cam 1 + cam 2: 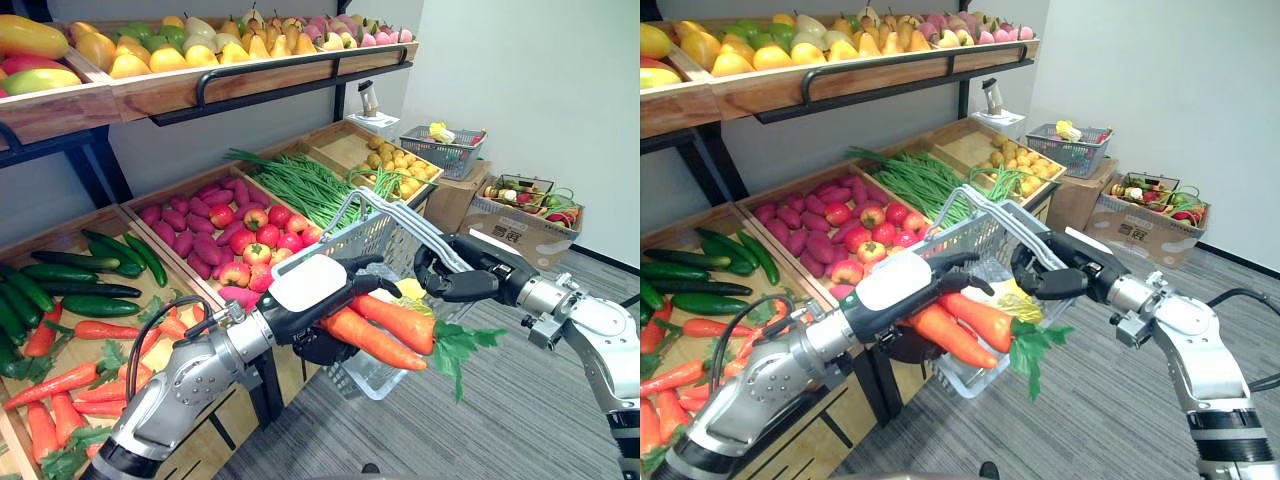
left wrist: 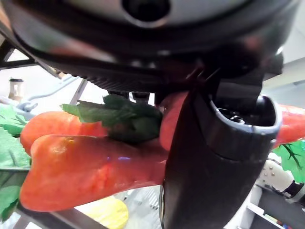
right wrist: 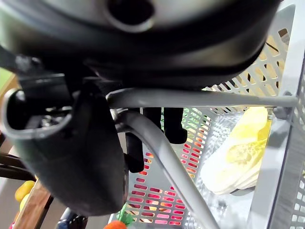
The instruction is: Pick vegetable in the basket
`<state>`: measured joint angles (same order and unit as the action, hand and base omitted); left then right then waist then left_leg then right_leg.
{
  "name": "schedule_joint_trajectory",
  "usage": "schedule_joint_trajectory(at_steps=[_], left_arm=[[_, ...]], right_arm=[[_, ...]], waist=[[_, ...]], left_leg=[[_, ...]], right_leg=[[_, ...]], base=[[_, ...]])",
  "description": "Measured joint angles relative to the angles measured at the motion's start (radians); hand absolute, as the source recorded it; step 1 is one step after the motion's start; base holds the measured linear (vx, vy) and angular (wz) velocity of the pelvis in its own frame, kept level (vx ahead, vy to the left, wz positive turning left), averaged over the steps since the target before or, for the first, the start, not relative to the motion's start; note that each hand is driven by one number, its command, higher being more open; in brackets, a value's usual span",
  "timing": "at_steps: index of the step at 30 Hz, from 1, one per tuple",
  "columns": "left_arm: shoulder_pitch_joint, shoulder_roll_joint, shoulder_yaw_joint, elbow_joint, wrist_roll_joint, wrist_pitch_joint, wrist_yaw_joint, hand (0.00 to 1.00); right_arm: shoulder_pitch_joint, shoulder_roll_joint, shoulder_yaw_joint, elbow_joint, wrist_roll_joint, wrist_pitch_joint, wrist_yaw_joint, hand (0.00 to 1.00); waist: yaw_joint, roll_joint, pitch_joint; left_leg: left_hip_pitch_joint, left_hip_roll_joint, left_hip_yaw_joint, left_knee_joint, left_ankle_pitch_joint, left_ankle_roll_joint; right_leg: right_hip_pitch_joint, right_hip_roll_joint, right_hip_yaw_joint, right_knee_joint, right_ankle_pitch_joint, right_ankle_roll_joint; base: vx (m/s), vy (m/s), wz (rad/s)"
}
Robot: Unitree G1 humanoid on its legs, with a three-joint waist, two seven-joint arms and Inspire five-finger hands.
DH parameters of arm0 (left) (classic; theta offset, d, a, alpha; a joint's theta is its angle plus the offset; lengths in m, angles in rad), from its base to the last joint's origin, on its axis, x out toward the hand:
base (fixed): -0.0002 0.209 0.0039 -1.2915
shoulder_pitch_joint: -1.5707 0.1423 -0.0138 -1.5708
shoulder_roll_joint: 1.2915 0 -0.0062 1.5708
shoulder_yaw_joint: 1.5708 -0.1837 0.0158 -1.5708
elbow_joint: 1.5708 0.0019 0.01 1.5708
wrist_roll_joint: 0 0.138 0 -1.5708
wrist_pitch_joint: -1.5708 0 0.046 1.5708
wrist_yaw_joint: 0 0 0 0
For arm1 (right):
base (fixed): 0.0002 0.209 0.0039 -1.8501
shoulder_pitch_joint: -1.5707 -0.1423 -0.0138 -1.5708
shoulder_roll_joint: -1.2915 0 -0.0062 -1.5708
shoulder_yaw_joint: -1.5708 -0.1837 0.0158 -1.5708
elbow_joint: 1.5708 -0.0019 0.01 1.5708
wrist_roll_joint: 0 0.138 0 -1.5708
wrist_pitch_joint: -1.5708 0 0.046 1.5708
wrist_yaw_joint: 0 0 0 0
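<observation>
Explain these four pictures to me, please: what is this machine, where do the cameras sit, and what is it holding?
It is a humanoid robot with two arms. Two pictures come from its head cameras, looking down; the other two from a camera on each wrist, very close. The left robot hand grips carrots at a grey basket, whose handles the right robot hand holds. A yellow item lies inside the basket. Behind stands a produce stand with cucumbers, apples and green beans.

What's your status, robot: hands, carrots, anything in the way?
Left hand shut on two carrots, over the basket. Right hand shut on its handles. Yellow item lying inside.
</observation>
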<state>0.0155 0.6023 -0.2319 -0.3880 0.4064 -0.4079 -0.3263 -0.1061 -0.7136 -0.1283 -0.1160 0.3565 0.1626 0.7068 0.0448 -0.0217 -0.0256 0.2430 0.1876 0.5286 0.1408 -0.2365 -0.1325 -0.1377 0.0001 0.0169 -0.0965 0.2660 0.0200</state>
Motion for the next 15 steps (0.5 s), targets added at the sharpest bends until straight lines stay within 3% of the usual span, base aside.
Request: schedule_joint_trajectory(at_steps=[10,13,14,15], left_arm=[[0.001,-0.007,-0.072,0.175,0.012,0.062,-0.005,0.0],[-0.003,-0.02,-0.078,0.272,0.072,0.083,-0.001,0.0],[-0.004,-0.023,-0.079,0.29,0.079,0.087,0.003,1.0],[-0.006,-0.026,-0.079,0.308,0.087,0.093,0.006,1.0]], right_arm=[[0.0,-0.002,0.072,-0.21,0.003,0.003,0.088,0.0],[0.0,-0.004,0.079,-0.271,0.041,0.029,0.119,0.0],[0.0,-0.005,0.079,-0.278,0.041,0.031,0.122,0.0],[0.0,-0.006,0.08,-0.288,0.04,0.034,0.124,0.0]], waist=[[-0.035,-0.003,0.002],[-0.052,0.0,0.004],[-0.057,0.0,0.005],[-0.062,0.001,0.005]], left_leg=[[0.017,-0.002,0.044,-0.004,-0.001,-0.001],[0.027,-0.001,0.066,-0.004,-0.001,-0.001],[0.028,-0.001,0.067,-0.004,-0.001,-0.001],[0.029,-0.001,0.068,-0.004,-0.001,-0.001]], right_leg=[[-0.017,0.023,0.053,0.001,0.01,-0.004],[-0.021,0.036,0.079,0.003,0.019,0.0],[-0.021,0.037,0.082,0.003,0.019,0.0],[-0.022,0.039,0.086,0.003,0.02,0.0]], base=[[-0.01,0.041,-0.17],[0.01,0.026,-0.26],[0.01,0.027,-0.21],[0.0,0.028,-0.11]])
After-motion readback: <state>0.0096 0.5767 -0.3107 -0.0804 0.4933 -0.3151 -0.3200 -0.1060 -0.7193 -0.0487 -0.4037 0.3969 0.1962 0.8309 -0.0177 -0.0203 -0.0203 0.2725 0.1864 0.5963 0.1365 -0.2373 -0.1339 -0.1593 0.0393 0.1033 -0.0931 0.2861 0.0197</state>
